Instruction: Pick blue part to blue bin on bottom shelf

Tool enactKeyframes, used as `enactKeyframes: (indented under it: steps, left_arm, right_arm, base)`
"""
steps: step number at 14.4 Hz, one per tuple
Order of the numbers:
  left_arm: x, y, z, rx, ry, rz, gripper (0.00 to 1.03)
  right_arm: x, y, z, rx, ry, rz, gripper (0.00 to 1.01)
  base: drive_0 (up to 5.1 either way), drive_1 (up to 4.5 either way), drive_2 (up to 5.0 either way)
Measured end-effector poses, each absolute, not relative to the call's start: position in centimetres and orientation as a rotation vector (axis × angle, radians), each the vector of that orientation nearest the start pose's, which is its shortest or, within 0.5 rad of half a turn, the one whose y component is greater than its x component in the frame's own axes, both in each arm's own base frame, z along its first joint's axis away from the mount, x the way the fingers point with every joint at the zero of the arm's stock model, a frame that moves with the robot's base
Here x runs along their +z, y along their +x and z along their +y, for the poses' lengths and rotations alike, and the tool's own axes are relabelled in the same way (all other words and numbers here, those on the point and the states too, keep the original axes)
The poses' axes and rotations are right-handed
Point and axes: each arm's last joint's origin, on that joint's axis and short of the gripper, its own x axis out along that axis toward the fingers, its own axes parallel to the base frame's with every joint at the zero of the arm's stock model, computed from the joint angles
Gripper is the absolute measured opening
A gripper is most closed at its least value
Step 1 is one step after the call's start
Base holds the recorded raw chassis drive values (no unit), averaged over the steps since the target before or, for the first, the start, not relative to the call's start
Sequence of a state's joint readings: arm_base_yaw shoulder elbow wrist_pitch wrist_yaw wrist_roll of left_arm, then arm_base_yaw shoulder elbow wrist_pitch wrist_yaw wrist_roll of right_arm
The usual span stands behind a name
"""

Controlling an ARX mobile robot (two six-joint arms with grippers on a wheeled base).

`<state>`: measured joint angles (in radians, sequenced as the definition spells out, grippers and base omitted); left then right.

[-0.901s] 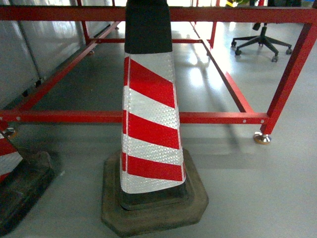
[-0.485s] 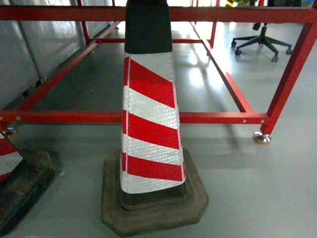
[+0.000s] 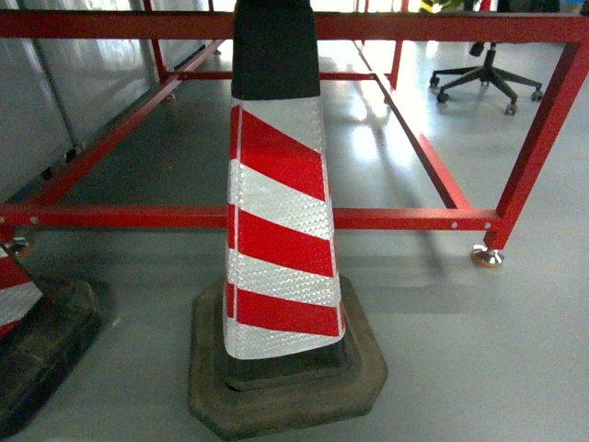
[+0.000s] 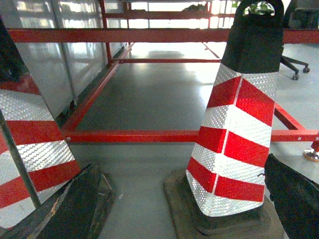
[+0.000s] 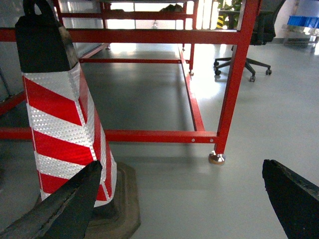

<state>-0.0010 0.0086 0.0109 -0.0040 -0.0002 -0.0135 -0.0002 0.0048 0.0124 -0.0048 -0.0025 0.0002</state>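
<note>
beside red frame (image 3: pixel 405 219), striped cone (image 3: pixel 281 230), open grey floor (image 3: pixel 479 350)

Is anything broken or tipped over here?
Nothing looks broken or spilled. The striped cone stands upright on its black base in front of the red frame. One odd thing: blue items show only in the distance in these views.

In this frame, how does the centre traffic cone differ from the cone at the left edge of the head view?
The centre cone stands almost whole in the head view, its black upper section included; the left cone is cut off by the edge, showing only a sliver of stripes. The centre cone's base shows on all sides; the left cone's base shows only part. Both have red and white reflective stripes on dark bases and stand in front of the red frame.
</note>
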Motion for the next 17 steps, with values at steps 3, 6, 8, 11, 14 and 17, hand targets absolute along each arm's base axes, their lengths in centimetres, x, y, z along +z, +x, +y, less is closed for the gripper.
enactKeyframes:
  steps: [3,6,8,11,14,17]
  left_arm:
    - [16.62,9.76,-0.01,-0.001,-0.014,0.002,0.98]
    - [16.58,9.76,-0.01,0.000,-0.014,0.005,0.98]
    - [16.59,9.76,0.00,0.001,-0.014,0.004,0.98]
    - [16.61,9.76,0.00,0.002,-0.011,0.002,0.98]
    - [16.61,9.76,-0.01,0.000,-0.010,0.002,0.98]
    - [16.62,9.76,0.00,0.001,-0.010,0.001,0.98]
  right_arm:
    - [16.69,9.72,0.01,0.002,0.000,-0.003,0.98]
    - [16.67,9.72,0.01,0.002,0.000,-0.001,0.98]
    - [16.68,9.72,0.00,0.000,0.000,-0.001,0.98]
    - [16.69,9.72,0.00,0.001,-0.001,-0.002,0.98]
    - [16.69,9.72,-0.01,-0.002,0.002,-0.003,0.98]
    - [16.69,9.72,0.00,0.000,-0.001,-0.003,0.98]
  base:
    - [0.0,0.00,0.0]
    - [0.0,0.00,0.0]
    - [0.0,0.00,0.0]
    - [0.0,0.00,0.0]
    - [0.0,0.00,0.0]
    - [0.0,0.00,0.0]
